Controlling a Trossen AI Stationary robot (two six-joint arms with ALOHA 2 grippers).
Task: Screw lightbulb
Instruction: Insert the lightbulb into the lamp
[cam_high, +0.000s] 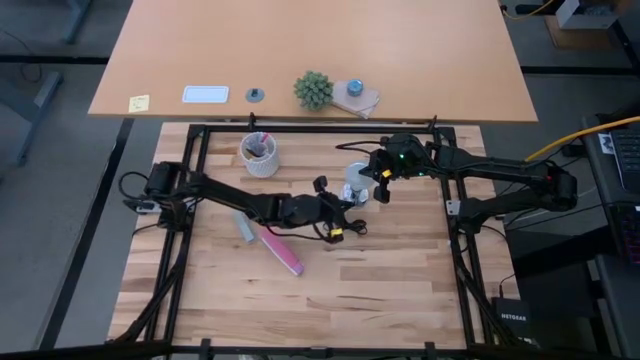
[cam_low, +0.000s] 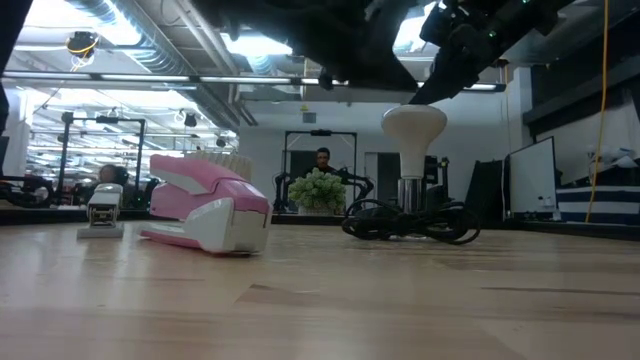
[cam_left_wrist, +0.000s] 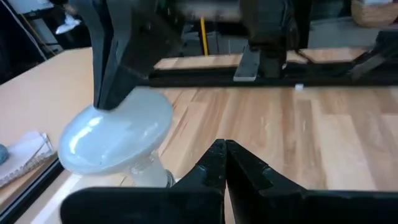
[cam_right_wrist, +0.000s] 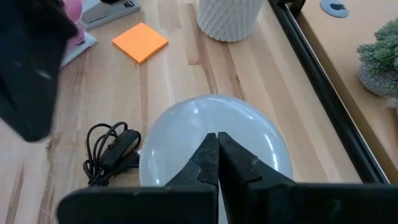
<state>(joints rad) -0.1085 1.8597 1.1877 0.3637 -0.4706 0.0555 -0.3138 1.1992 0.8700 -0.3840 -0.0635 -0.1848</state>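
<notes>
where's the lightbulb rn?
High view: the lightbulb stands upright in its socket near the table's centre, right of the white cup, with the shut right claw beside its dome.

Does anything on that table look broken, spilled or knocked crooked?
Nothing stands out. The lightbulb stands upright in its socket, the pink stapler lies flat, the white cup is upright, and nothing looks spilled or cracked.

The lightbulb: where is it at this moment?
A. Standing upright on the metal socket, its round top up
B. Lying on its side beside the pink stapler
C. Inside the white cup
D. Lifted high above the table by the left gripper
A: the low view shows the lightbulb upright on the socket, with the coiled black cord around its foot.
</notes>
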